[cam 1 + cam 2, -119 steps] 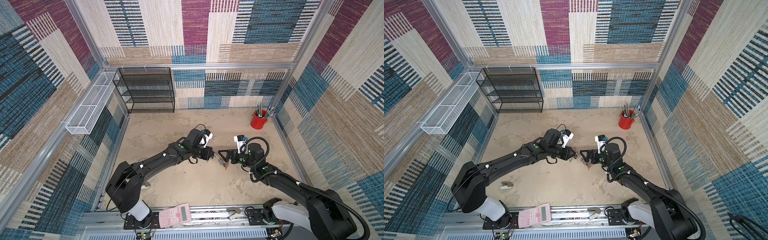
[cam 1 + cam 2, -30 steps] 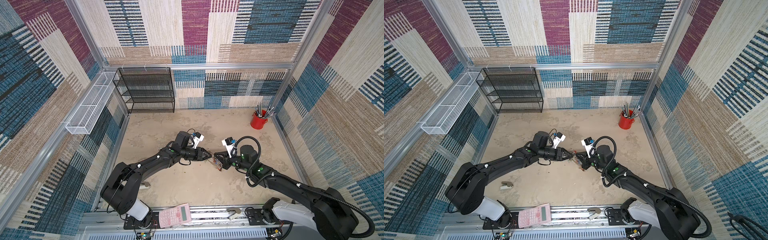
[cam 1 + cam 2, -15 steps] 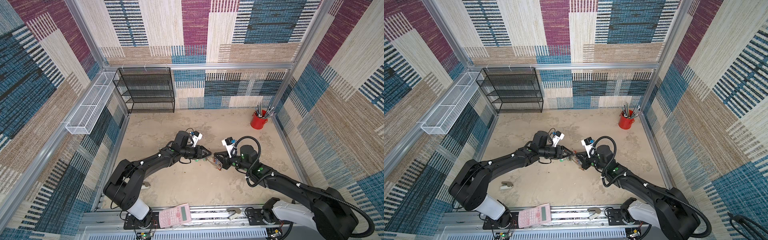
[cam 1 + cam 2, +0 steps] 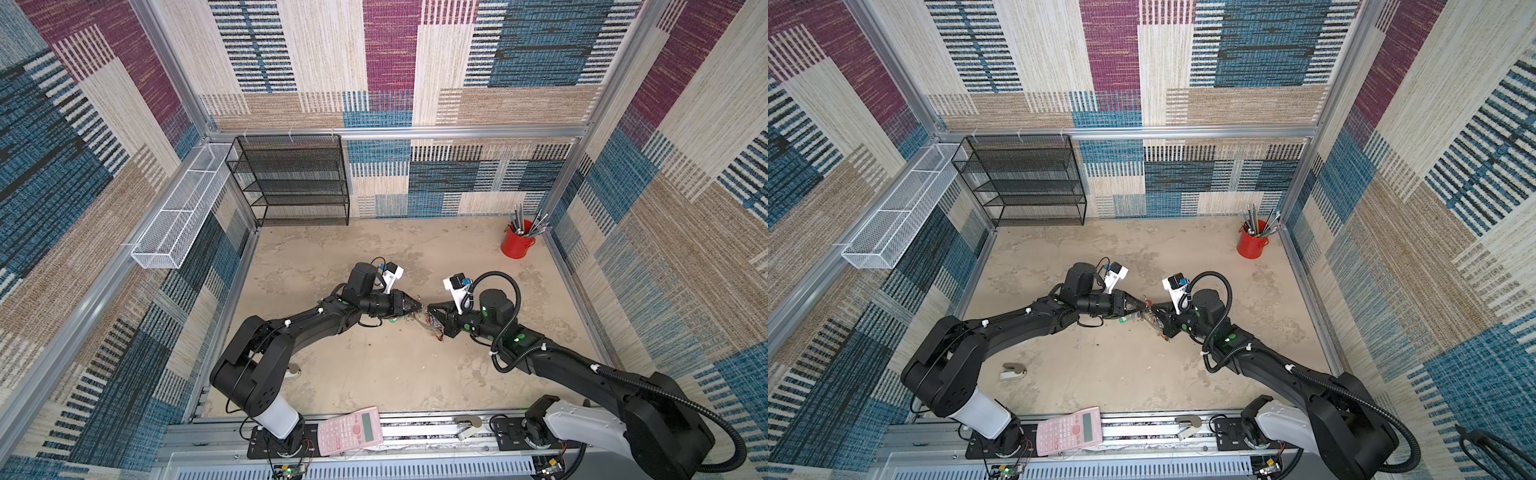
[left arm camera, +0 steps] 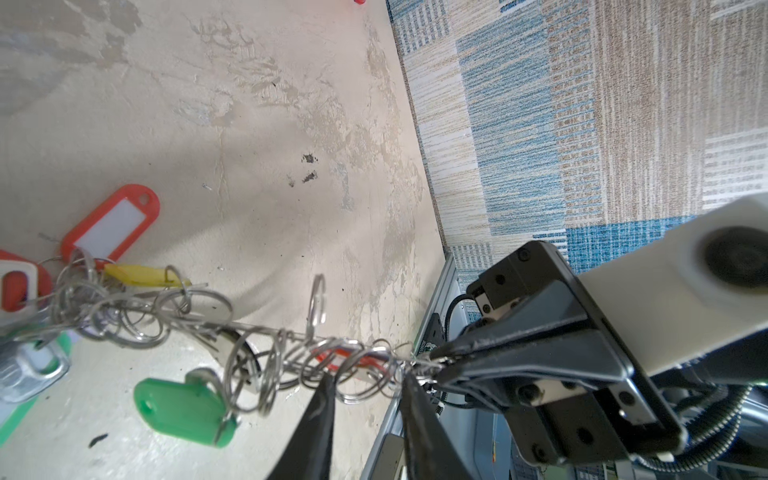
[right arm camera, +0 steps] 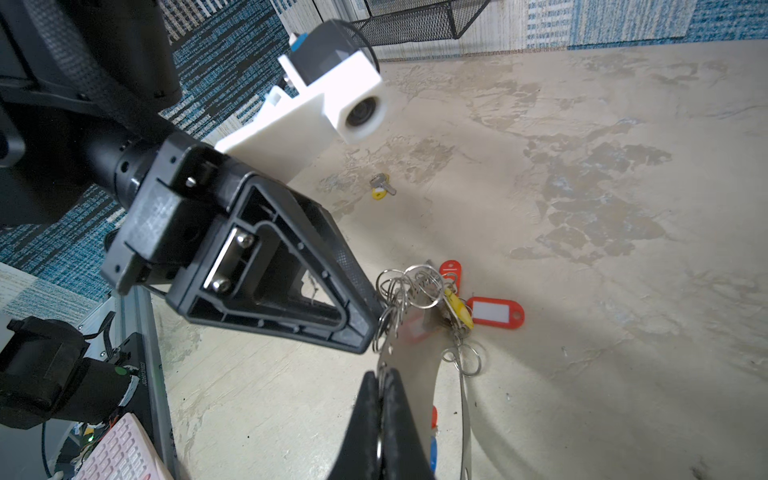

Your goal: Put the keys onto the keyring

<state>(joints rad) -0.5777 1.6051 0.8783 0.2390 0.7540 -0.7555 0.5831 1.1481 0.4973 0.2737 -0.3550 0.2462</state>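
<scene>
The keys [image 6: 380,188], a small silver set with a yellow tag, lie loose on the floor beyond both grippers. The keyring [image 6: 415,365] is a flat grey band hung with small silver rings [image 5: 266,365] and coloured tags. It is held just above the floor, and both top views show it [image 4: 432,326] [image 4: 1156,324]. My right gripper [image 6: 380,376] [image 4: 430,309] is shut on the band's edge. My left gripper [image 5: 368,384] [image 4: 419,308] meets it tip to tip. Its jaws stand apart with a cluster of the small rings between the fingertips.
A green tag [image 5: 183,411] and a red tag [image 5: 112,220] trail from the keyring onto the floor. A red pencil cup [image 4: 517,245] stands back right and a black mesh shelf [image 4: 295,178] back left. A pink calculator [image 4: 349,426] lies on the front rail. A small stapler [image 4: 1013,370] lies front left.
Since four seconds ago both grippers and the keyring have shifted to the left. Over the last second both arms have stayed almost where they were.
</scene>
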